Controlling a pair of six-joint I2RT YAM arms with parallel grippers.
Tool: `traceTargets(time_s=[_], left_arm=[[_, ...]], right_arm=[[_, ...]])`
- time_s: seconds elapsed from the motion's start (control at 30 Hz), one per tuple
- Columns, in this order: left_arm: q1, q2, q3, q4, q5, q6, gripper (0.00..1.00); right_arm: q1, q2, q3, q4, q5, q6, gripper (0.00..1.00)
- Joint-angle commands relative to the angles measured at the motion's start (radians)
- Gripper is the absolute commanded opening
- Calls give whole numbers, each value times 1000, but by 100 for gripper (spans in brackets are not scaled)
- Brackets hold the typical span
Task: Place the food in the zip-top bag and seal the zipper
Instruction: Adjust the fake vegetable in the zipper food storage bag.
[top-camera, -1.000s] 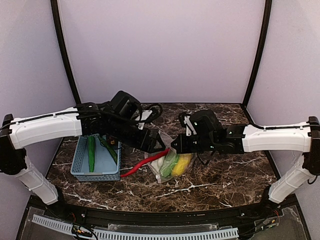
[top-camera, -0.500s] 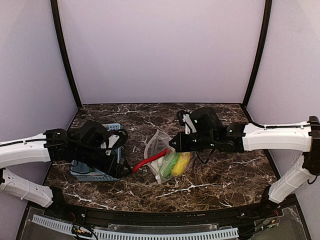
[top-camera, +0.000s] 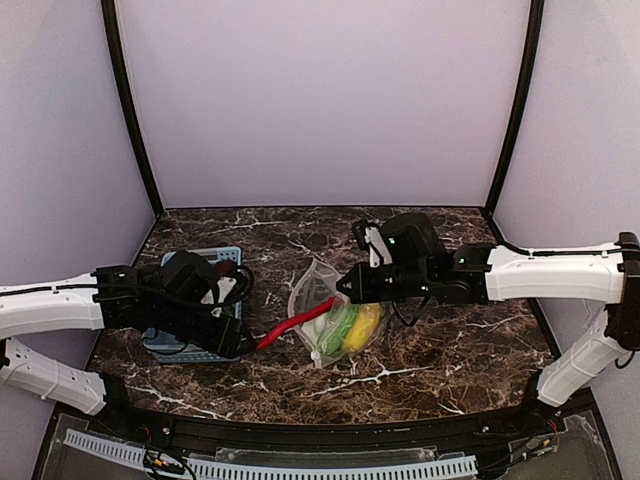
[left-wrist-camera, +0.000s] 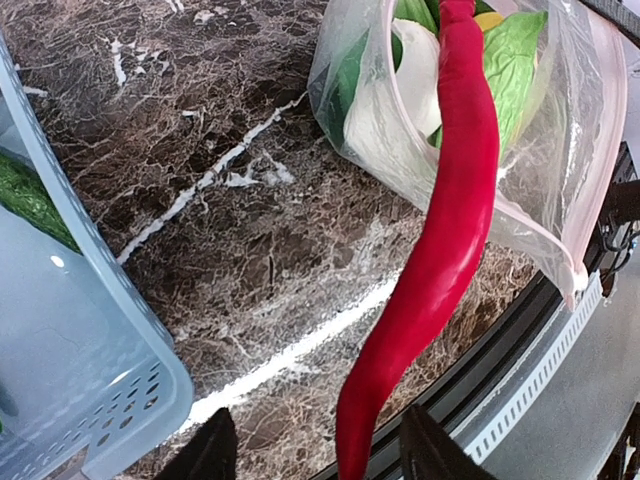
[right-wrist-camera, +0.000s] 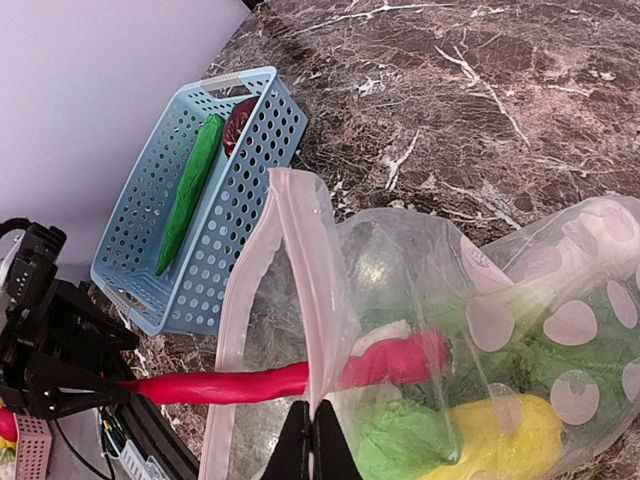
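**Bench** (left-wrist-camera: 230, 230): dark marble pattern with white veins; it carries every item below.

**Zip-top bag** (right-wrist-camera: 390, 250): clear, crinkled. It lies on the bench near the middle, just right of the basket, with its mouth held up and open toward the basket.

**Zipper** (right-wrist-camera: 303, 250): pale pinkish strip along the mouth edge. One run of it rises upright from the right tool.

**Right tool** (right-wrist-camera: 312, 440): fingers closed tight, pinching the zipper and lifting that side of the mouth.

**Red chilli** (left-wrist-camera: 455, 230): long and glossy. Its thick end sits inside the bag mouth; its tail sticks out over the bench toward the left tool.

**Left tool** (left-wrist-camera: 318, 455): jaws partly open, one finger on each side of the chilli's tail. There is a clear gap on one side; whether the other finger touches the tail cannot be told.

**Bag contents:**
- white piece (left-wrist-camera: 395, 110), against the near wall
- green leafy bunch (left-wrist-camera: 515, 60), beside the chilli
- yellow oval piece (right-wrist-camera: 500, 430), deeper in

**Basket** (right-wrist-camera: 235, 230): light blue, perforated, on the left of the bench. It holds a green long piece (right-wrist-camera: 190, 190), lying lengthwise, and a dark red fruit (right-wrist-camera: 240, 120) at the far end.
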Motion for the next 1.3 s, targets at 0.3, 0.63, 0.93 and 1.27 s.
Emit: traceTargets(time_s=[0.3,0.63,0.93,1.27], left_arm=[[-3,15,-47,42,52,-38,42],[-2,-25,-69,48,64,-72,20],[-3,-15,-5,75,47,-60,1],[-2,59,164,50,35,-1,1]], right_arm=[[-4,-11,25,16,-3,-16,0],[-4,1,36,15,-12,-20,0],[-1,-7,81,-16,-15,-89,0],[33,6,155,-61,-51,-174,0]])
